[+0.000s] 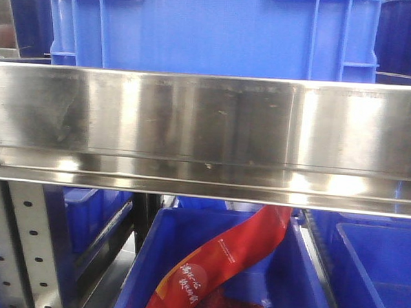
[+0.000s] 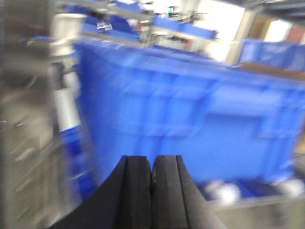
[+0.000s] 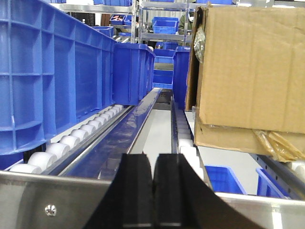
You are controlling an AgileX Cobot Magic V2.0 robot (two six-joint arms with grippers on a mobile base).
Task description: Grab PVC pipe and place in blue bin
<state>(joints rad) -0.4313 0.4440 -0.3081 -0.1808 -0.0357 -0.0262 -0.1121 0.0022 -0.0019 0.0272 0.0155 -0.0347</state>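
No PVC pipe shows in any view. A large blue bin (image 1: 212,30) stands on the rack behind a steel rail (image 1: 207,126). The same kind of blue bin (image 2: 190,119) fills the blurred left wrist view, with my left gripper (image 2: 152,164) shut and empty just in front of its wall. My right gripper (image 3: 153,164) is shut and empty too, level with the rack's steel front rail (image 3: 47,200) and pointing down the gap between two roller lanes. A blue bin (image 3: 47,76) sits on the left lane.
A cardboard box (image 3: 248,76) sits on the right roller lane. Below the rail a lower blue bin (image 1: 213,278) holds a red packet (image 1: 220,265); another blue bin (image 1: 378,273) is beside it. A perforated steel upright (image 1: 21,248) stands at lower left.
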